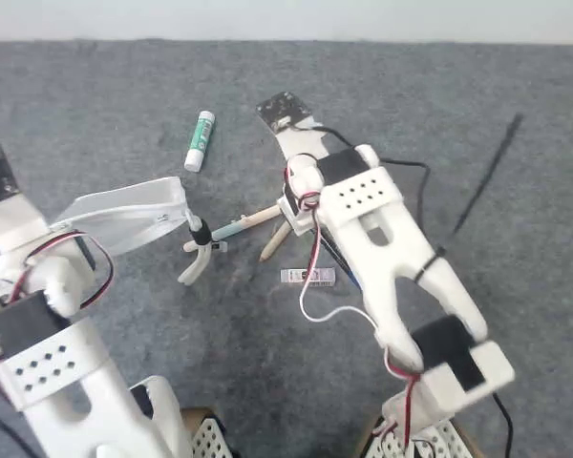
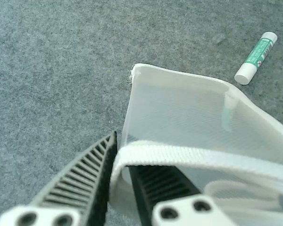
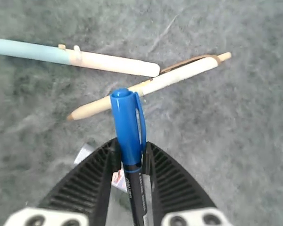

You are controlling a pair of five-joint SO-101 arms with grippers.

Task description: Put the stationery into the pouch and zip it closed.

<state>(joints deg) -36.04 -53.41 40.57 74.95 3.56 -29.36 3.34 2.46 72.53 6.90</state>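
Blue pen [image 3: 128, 123], cap outward (along right gripper [image 3: 130, 149])

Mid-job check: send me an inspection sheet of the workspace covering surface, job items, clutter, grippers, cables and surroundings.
Surface: grey carpet.
Job's things: white mesh pouch held up, mouth looks open; blue pen gripped; glue stick, blue-and-white pen, cream pen and small flat packet lie on the carpet.
Clutter: white forked piece near the pouch, cannot tell what.
Grippers: left gripper shut on the pouch's edge; right gripper shut on the blue pen.
Cables: black cable on the carpet beside the right arm.
Surroundings: pale wall strip beyond the carpet.
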